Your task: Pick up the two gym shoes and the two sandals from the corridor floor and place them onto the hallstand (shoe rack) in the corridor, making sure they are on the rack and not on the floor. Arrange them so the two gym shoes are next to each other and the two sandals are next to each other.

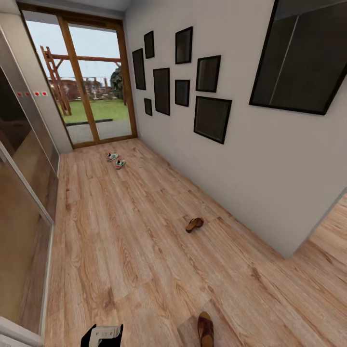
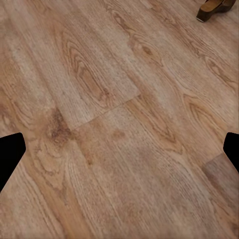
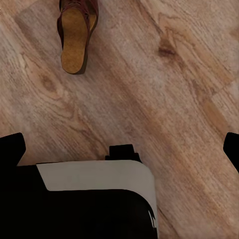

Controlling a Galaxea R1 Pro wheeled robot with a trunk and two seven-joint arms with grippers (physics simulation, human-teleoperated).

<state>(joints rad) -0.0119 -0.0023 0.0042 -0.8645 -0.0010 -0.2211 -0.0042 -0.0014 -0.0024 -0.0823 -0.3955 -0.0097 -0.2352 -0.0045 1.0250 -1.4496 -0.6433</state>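
The two gym shoes (image 1: 112, 157) (image 1: 119, 164), white with green stripes, lie side by side on the corridor floor (image 1: 120, 250) far ahead, near the glass door. One brown sandal (image 1: 194, 224) lies mid-corridor close to the right wall. The other sandal (image 1: 206, 328) lies just in front of me; it shows in the right wrist view (image 3: 75, 32) with its tan insole up. A sandal (image 2: 214, 7) sits at the edge of the left wrist view. My left gripper (image 2: 119, 152) and right gripper (image 3: 119, 149) hang open over bare planks, holding nothing. The hallstand is out of view.
A glass door (image 1: 94, 82) closes the far end. Sliding wardrobe panels (image 1: 19, 193) line the left side. The right wall (image 1: 250, 168) carries dark picture frames and ends at a corner (image 1: 289, 255) with more floor beyond. A white and black part of my body (image 3: 94, 199) lies under the right gripper.
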